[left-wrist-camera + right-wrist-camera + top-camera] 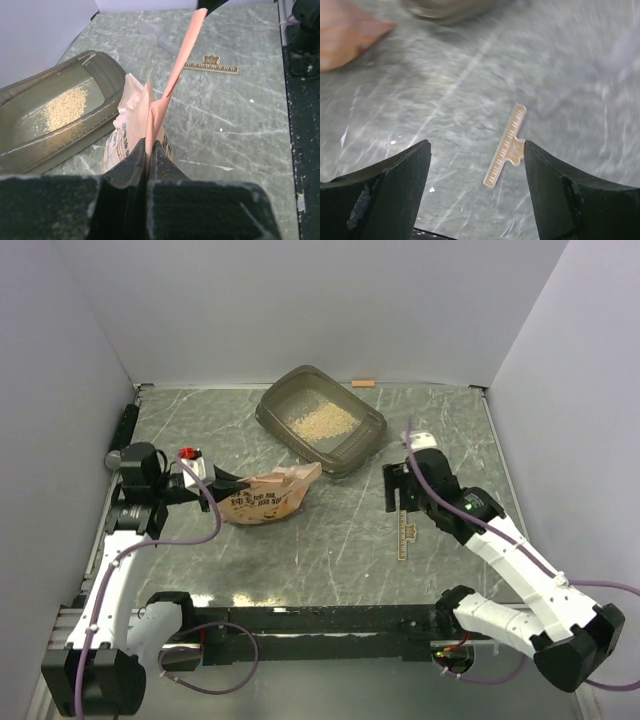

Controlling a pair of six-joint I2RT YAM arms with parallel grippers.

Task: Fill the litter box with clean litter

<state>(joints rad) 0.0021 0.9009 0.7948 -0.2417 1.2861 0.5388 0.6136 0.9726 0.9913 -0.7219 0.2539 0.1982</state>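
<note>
The right wrist view is smeared with blur: only a corner of the bag (345, 35) shows at 10 o'clock and a sliver of the litter box (450, 10) at 12, both cut off by the frame. In the left wrist view the hand's own dark body fills the bottom and hides the lower part of the bag (150, 115). The bag's mouth can be made out in the left wrist view.

The left hand (232, 483) is pressed together, its fingers (132, 165) pinching a folded pink edge of the bag. From that hand, in the top view, the bag (270, 495) lies on the counter (330, 540) toward 3 o'clock, and the litter box (322, 420) sits well apart at about 2 o'clock, at the far middle of the counter. A patch of pale tan litter (320, 422) lies on the box floor; it does not cover the floor.

The right hand (398, 488) is spread wide, its fingers (395, 175) gripping nothing. It hangs over bare counter with the litter box at about 10 o'clock from it. A tan strip (505, 152) lies flat on the counter between its fingertips as the wrist camera sees it, at 6 o'clock from the hand in the top view.

The bag carries dark printed characters, too small to read. The tan strip has ruler-like tick marks along one edge; no figures are legible.
</note>
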